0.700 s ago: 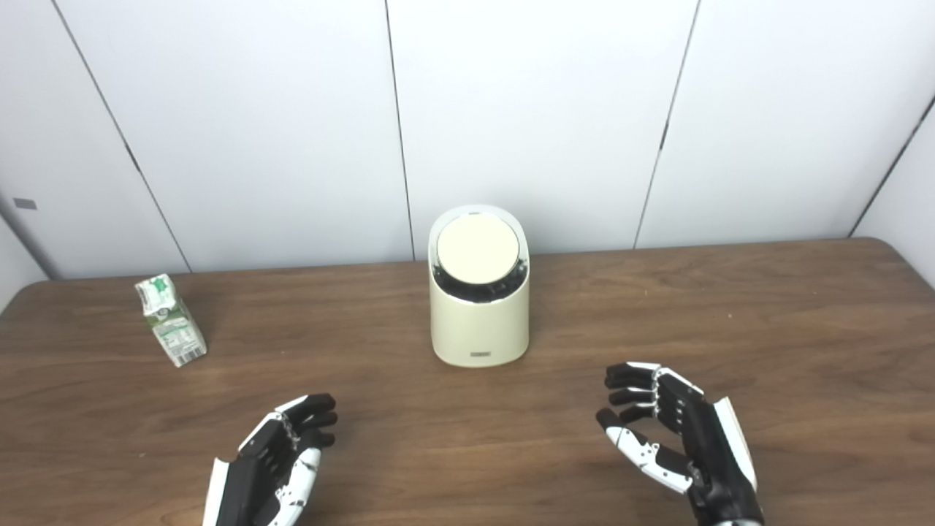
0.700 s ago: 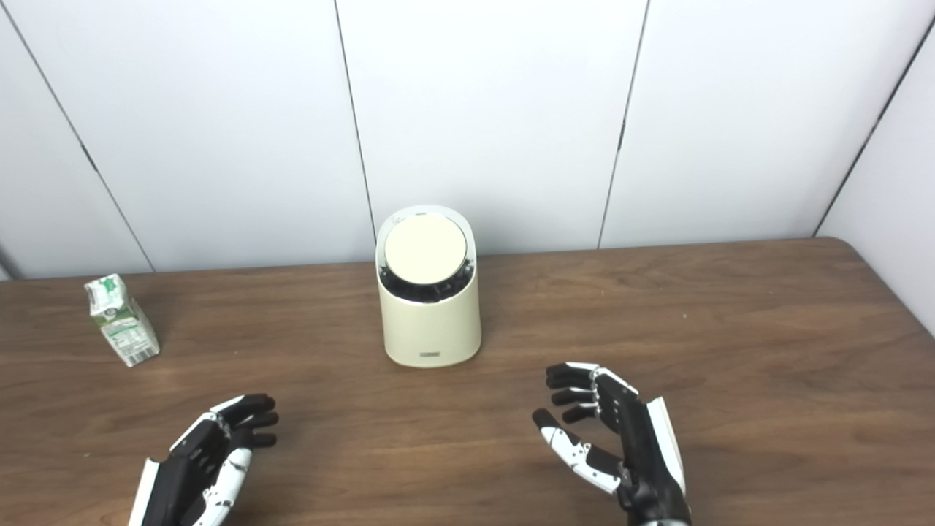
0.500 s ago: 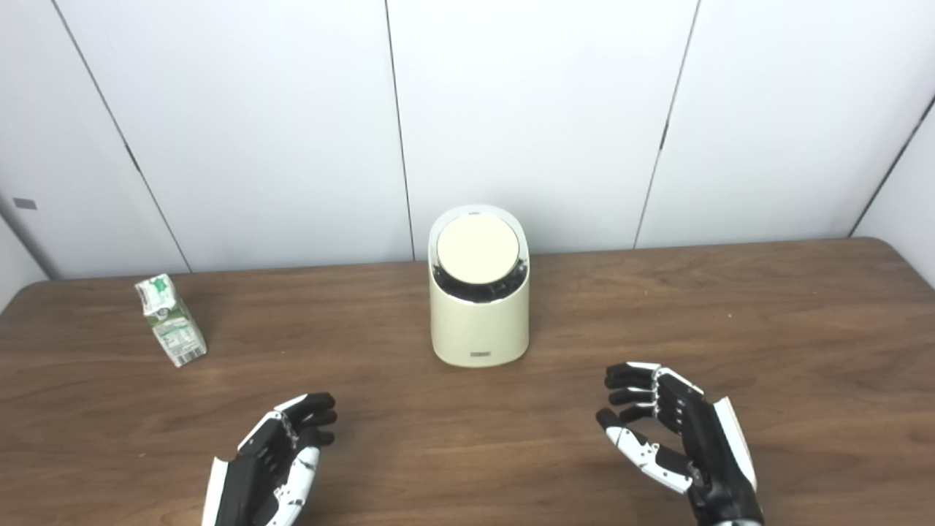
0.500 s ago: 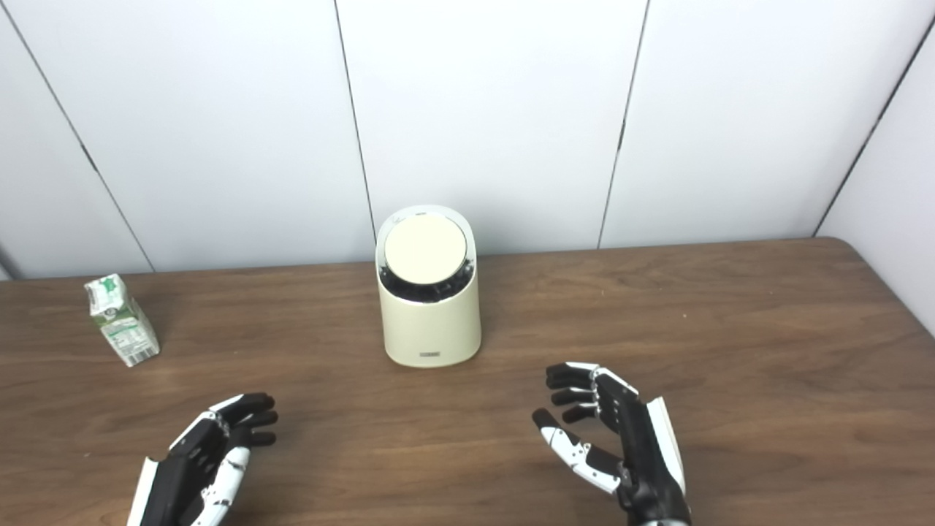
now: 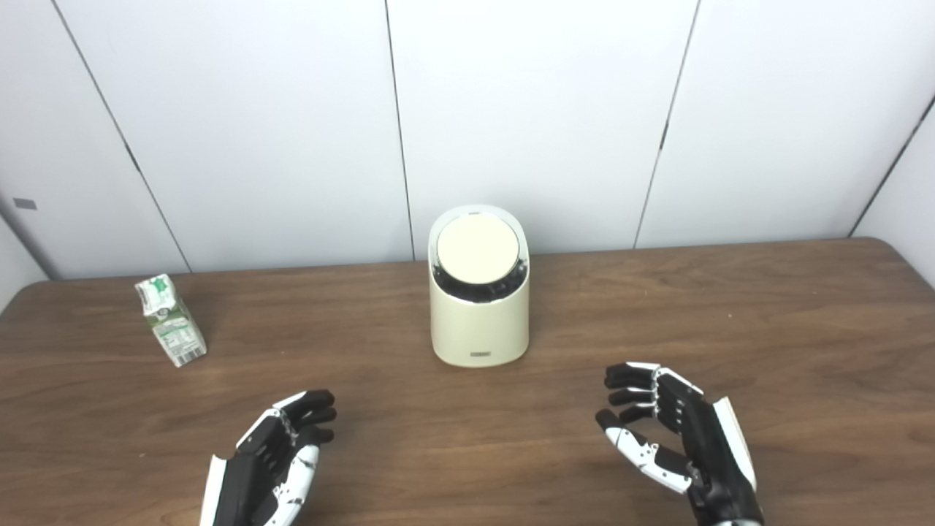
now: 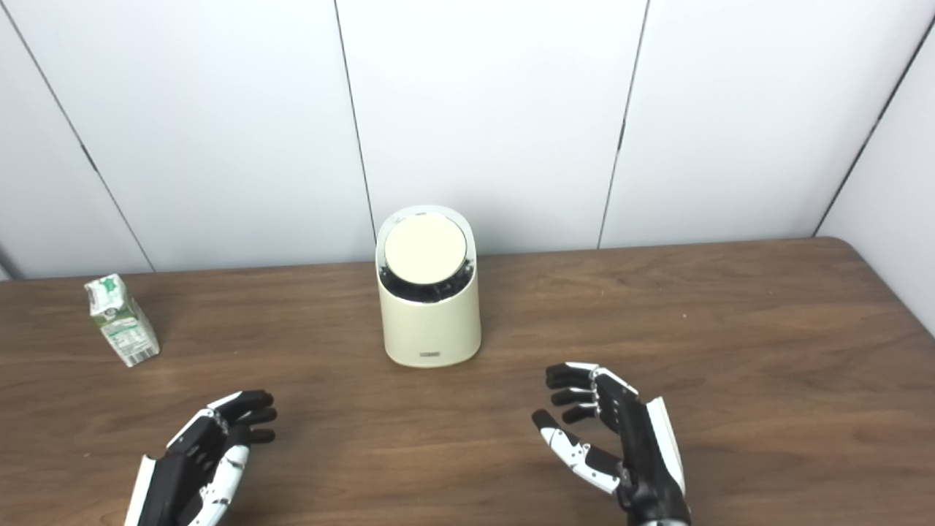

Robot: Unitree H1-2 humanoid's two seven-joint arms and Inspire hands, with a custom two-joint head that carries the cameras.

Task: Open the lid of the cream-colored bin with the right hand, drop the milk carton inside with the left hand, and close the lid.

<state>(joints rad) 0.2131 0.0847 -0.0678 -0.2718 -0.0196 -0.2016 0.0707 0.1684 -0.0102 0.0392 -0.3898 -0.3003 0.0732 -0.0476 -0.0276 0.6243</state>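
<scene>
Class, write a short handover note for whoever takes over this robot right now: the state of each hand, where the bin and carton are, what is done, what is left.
Left hand: open, empty, low over the near table.
Right hand: open, empty, near side, right of the bin.
Cream-colored bin: mid-table, lid shut.
Milk carton: upright, far left, untouched.
Done: nothing.
Left: open lid, drop carton in, close lid.

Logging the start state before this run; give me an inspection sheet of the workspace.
Surface: brown wooden table, bare apart from the job's things.
Job's things: cream-colored bin at centre, round lid down; milk carton upright at far left.
Clutter: nothing seen.
Hands: left hand and right hand both open, empty, near the front edge.
Cables: nothing seen.
Surroundings: white panelled wall behind.
</scene>
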